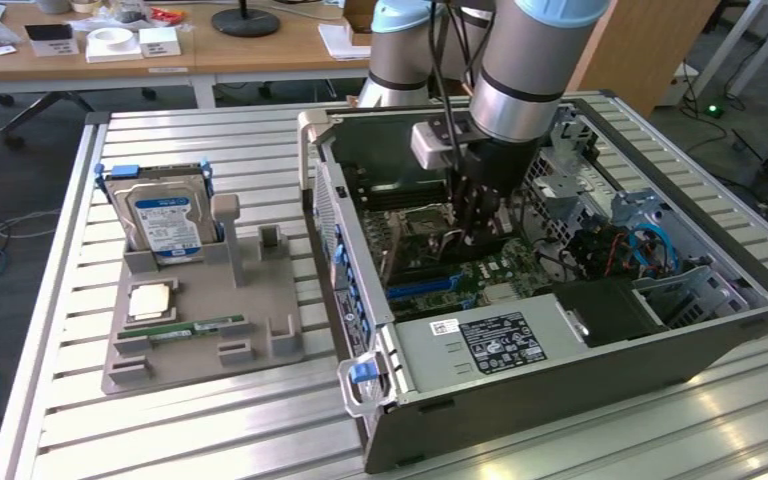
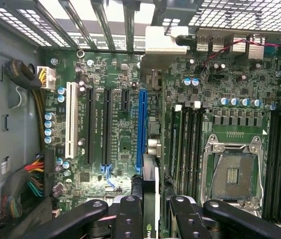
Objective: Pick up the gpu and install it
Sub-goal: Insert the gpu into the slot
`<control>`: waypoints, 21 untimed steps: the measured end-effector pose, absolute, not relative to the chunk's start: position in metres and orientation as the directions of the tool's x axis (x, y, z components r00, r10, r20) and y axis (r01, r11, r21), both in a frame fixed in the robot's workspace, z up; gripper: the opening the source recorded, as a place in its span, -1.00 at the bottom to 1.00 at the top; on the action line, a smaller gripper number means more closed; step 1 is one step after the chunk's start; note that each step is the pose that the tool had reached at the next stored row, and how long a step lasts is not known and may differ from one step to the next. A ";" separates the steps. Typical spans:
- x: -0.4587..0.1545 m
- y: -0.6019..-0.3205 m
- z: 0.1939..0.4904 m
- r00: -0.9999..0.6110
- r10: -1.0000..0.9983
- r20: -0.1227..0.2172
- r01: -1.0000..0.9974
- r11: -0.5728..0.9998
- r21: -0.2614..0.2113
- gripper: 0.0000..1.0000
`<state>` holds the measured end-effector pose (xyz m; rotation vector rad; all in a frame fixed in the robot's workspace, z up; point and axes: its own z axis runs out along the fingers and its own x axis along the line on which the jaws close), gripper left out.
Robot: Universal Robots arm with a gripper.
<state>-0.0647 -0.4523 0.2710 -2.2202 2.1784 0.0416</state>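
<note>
Gripper [image 1: 471, 225] clamping gpu [image 2: 150, 191] edge-on; card hanging above blue slot [image 2: 141, 129], roughly in line w/ it, not seated. Risk: if going down skewed to blue slot, card edge jamming on slot wall, mobo flexing, gpu slipping in jaws.

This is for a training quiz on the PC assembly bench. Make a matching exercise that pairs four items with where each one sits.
Items
1. silver hard drive with blue label
2. narrow green RAM stick
3. thin dark green gpu card
4. long blue plastic expansion slot

Places
A. clamped edge-on in the pincer
B. lying flat on the grey plastic tray
C. on the green motherboard, beside black slots
D. standing on edge in the tray's holder

Pairs: 1-D, 2-B, 3-A, 4-C
</note>
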 end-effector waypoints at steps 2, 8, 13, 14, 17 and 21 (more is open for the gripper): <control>-0.066 -0.453 0.271 0.019 -0.999 -0.041 -1.000 -0.019 -0.005 -0.48; -0.069 -0.454 0.271 0.020 -0.999 -0.041 -1.000 -0.020 -0.007 -0.48; -0.071 -0.456 0.271 0.020 -0.999 -0.041 -1.000 -0.020 -0.009 -0.48; -0.072 -0.456 0.271 0.020 -0.999 -0.041 -1.000 -0.020 -0.009 -0.48; -0.075 -0.456 0.271 0.020 -0.999 -0.041 -1.000 -0.020 -0.010 -0.48; -0.077 -0.456 0.270 0.020 -0.999 -0.041 -1.000 -0.020 -0.011 -0.48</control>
